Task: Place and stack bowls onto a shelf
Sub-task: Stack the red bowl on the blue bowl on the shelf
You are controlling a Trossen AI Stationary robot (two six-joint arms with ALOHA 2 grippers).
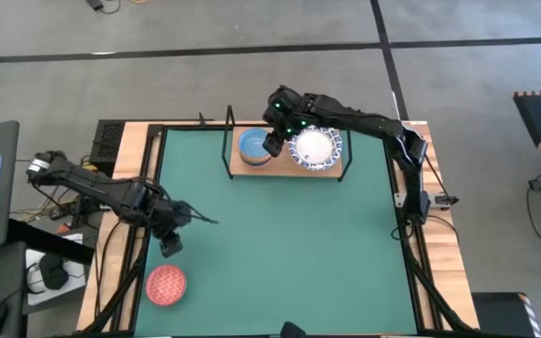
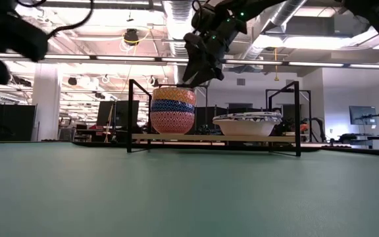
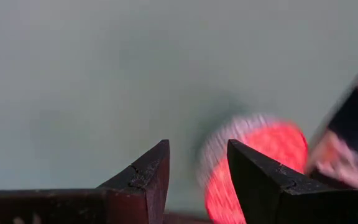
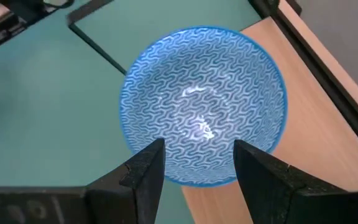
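The right gripper [image 1: 272, 145] hangs open and empty above the blue bowl [image 1: 254, 145] topping a stack on the shelf [image 1: 332, 172]. The left gripper [image 1: 170, 246], open and empty, is just above the red bowl [image 1: 166, 284] at seven o'clock, probably next. Only the low view shows the stack's layers.

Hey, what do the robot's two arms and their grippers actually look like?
Both arms are dark, jointed and slim, with black cables trailing along them. The right arm shows small green lights near its wrist; the left arm has a pale band at its far end. The left gripper and the right gripper each have two dark, wedge-shaped fingers with scuffed edges.
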